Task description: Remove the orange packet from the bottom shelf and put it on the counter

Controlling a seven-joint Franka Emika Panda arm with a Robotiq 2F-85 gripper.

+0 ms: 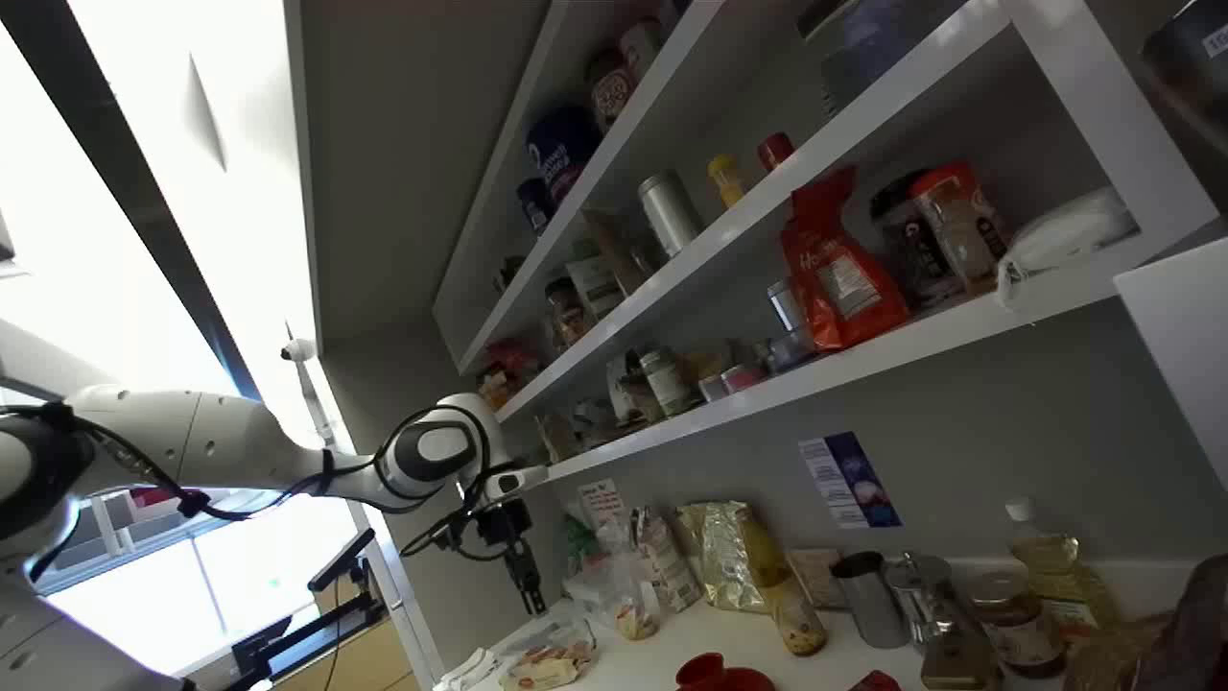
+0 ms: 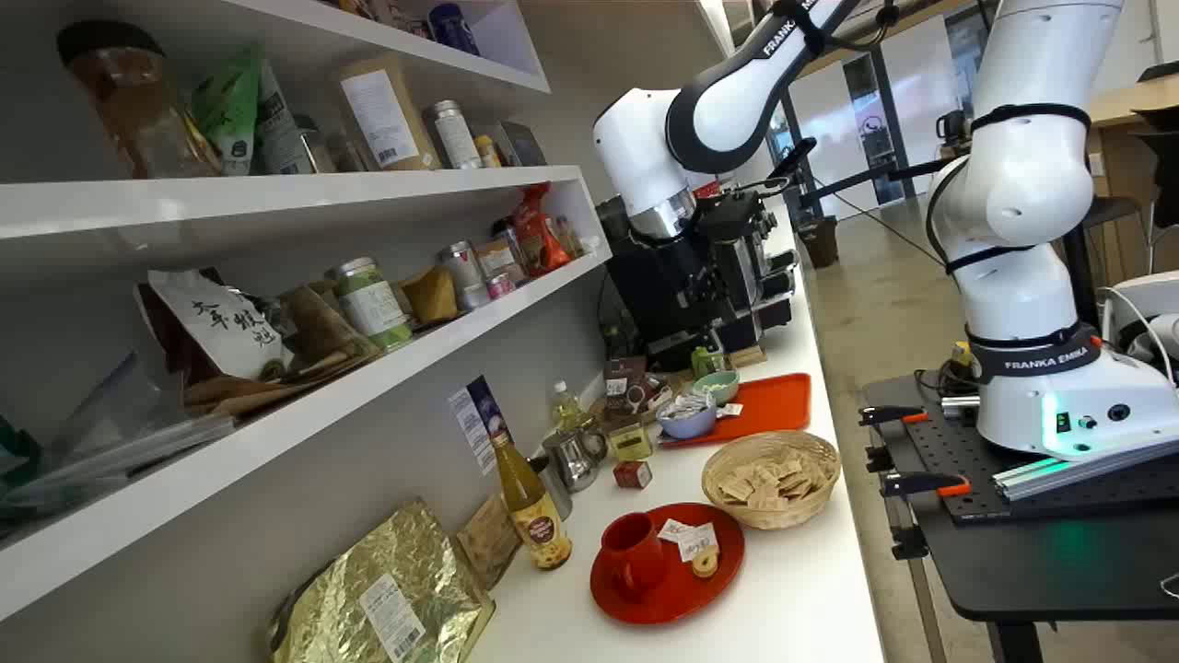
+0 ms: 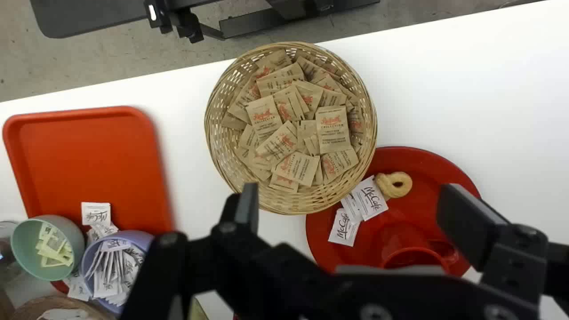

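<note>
Jaws of the gripper (image 3: 350,200) stood wide apart and empty above the counter (image 3: 466,89). The orange packet (image 1: 844,278) stood by the front edge of the bottom shelf (image 1: 969,315), near one end corner.

"In an exterior view, what's the tally?"

"One orange packet (image 2: 534,230) at eleven o'clock. One gold foil bag (image 2: 405,552) at seven. Two clamps (image 2: 921,483) near four."

"And in the wrist view?"

"One wicker basket (image 3: 293,202), just off centre toward twelve. One orange tray (image 3: 89,155) at nine, two bowls (image 3: 26,246) at eight."

"Anything at four?"

"One red plate (image 3: 426,169) and one red mug (image 3: 404,241). Nearer three, one ring-shaped biscuit (image 3: 387,186)."

"How many sachets (image 3: 333,129) in the wicker basket?"

"I can't say. They overlap too much for a count."
</note>
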